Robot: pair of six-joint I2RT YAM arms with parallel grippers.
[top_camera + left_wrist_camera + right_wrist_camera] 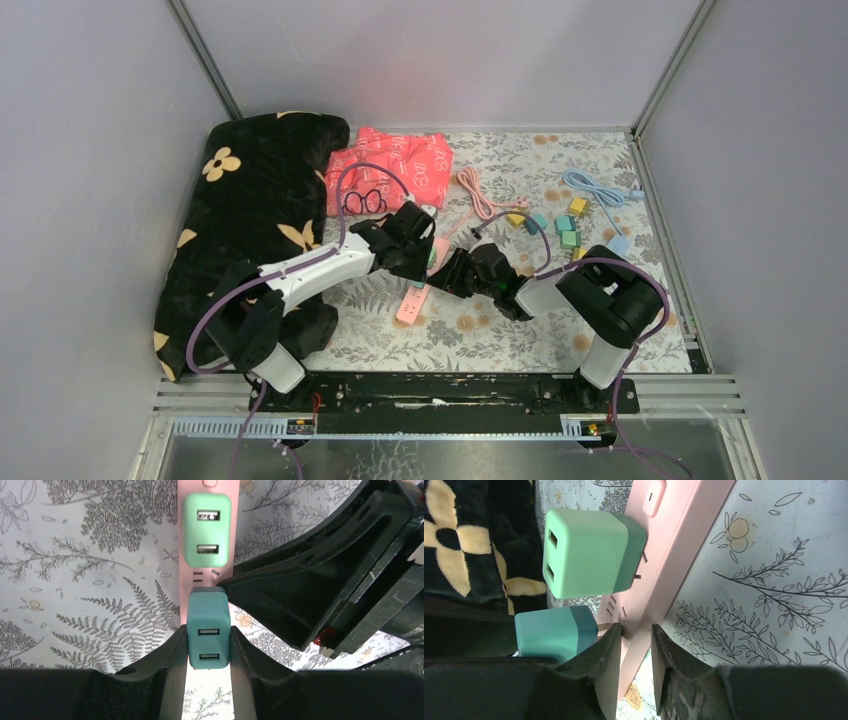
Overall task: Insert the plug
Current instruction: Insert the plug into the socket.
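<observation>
On the floral desk (500, 335), left fingers (170, 662) grip the teal plug (208, 630); right fingers (605, 660) pinch the pink strip (684, 545): keep prongs square, press straight

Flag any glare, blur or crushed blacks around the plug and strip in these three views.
Top external: even light, a pink cast on the back wall. Left wrist: teal plug sharp, the left fingers near-black, the pink power strip evenly exposed behind the plug. Right wrist: light green plug crisp, the right fingers dark with little detail.
</observation>
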